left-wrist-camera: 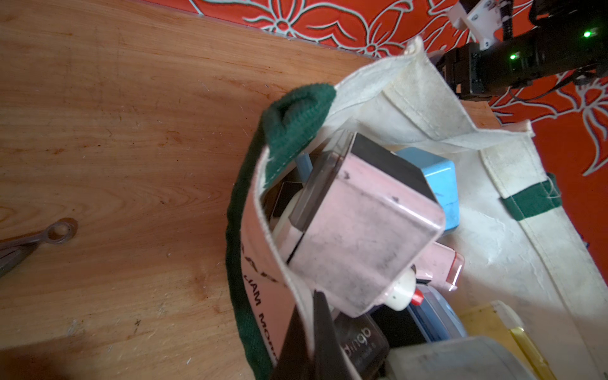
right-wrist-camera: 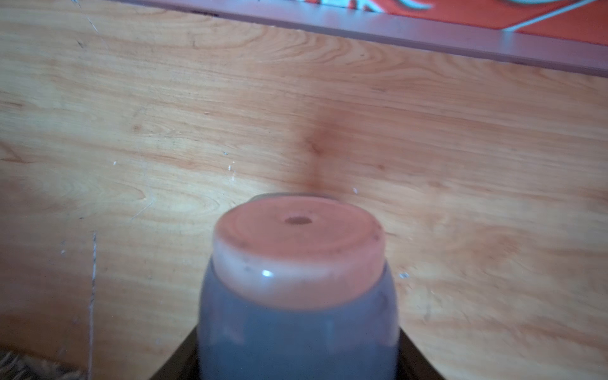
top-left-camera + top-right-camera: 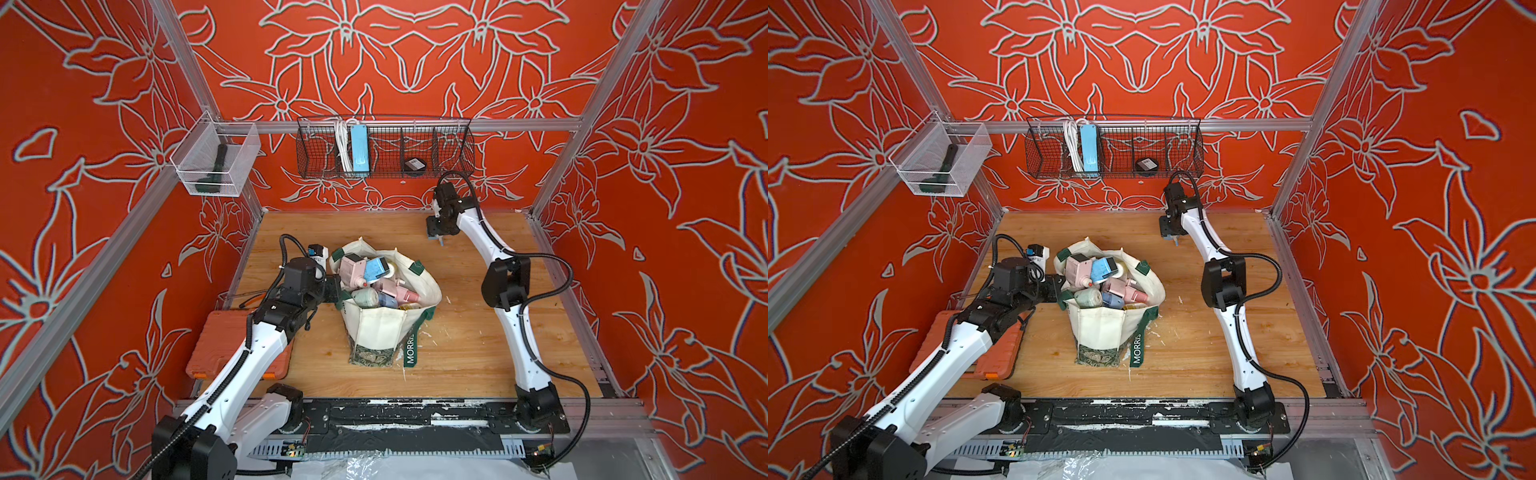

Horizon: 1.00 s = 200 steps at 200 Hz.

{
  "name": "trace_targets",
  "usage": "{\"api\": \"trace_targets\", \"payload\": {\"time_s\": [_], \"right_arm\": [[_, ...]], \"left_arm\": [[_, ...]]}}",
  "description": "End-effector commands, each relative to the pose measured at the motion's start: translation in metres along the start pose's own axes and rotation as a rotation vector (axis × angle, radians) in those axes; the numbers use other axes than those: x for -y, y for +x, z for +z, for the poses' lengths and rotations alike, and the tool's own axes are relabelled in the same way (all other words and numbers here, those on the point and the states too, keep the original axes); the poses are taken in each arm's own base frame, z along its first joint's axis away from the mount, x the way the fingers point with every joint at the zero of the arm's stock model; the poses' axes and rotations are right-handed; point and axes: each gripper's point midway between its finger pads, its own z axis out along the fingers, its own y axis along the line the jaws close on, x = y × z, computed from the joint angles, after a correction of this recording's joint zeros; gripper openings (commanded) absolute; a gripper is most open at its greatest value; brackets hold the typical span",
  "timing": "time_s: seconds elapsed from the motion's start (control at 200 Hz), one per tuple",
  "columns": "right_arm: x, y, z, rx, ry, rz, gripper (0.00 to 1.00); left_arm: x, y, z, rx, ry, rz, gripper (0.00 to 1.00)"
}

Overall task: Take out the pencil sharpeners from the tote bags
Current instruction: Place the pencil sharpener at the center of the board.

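Cream canvas pinched between the closed dark fingers (image 1: 320,329) of the left hand (image 3: 338,291): the rim of the tote bag (image 3: 374,332) on the left arm's side. Just past that rim, in the bag's open mouth, a heap of pencil sharpeners (image 3: 388,287) in pink, blue and pale green, a smudged pink sharpener (image 1: 358,237) topmost and close to the fingers.

Right hand (image 3: 435,239) closed around a blue-grey sharpener (image 2: 297,296) with a round salmon end, held well apart from the bag, low over the back of the counter (image 3: 469,357). Contact with the wood below: not clear.

Left arm folded with its elbow raised high, wrist turned toward the bag. Right arm stretched low and forward, wrist bent down near the rear wall.

Bag upright near the middle of the pale wooden counter, leafy print along its base. Orange plastic case (image 3: 224,345) flat on the wood, partly hidden beneath the left arm. On the back rail, a black wire basket (image 3: 453,153) holding a blue power strip (image 3: 358,147); on the left side rail, a clear bin (image 3: 245,153). All around, red walls (image 3: 415,62) with large pale flower outlines.
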Motion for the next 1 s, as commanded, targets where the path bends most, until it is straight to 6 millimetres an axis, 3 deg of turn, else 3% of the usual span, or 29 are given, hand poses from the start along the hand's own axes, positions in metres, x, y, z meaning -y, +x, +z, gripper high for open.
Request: {"api": "trace_targets", "payload": {"time_s": [0.0,0.21,0.43,0.571,0.771,0.996], "right_arm": [[-0.003,0.011,0.003,-0.046,0.029,-0.020,0.46],[-0.005,0.021,0.018,-0.070,0.046,-0.027,0.47],[-0.002,0.036,0.025,-0.129,0.059,-0.036,0.71],[-0.004,0.035,0.016,-0.131,0.044,-0.032,0.78],[-0.007,0.023,-0.024,-0.095,0.016,-0.007,0.82],[-0.004,0.021,-0.116,-0.029,-0.019,0.022,0.81]], "left_arm": [[0.003,0.016,0.006,-0.064,0.012,0.002,0.00],[0.001,0.017,0.007,-0.066,0.004,0.001,0.00],[0.001,0.016,0.007,-0.064,0.002,0.001,0.00],[0.000,0.016,0.006,-0.061,-0.001,0.001,0.00],[0.001,0.014,0.005,-0.053,-0.001,0.003,0.00],[0.004,0.007,0.001,-0.031,0.009,0.002,0.00]]}}
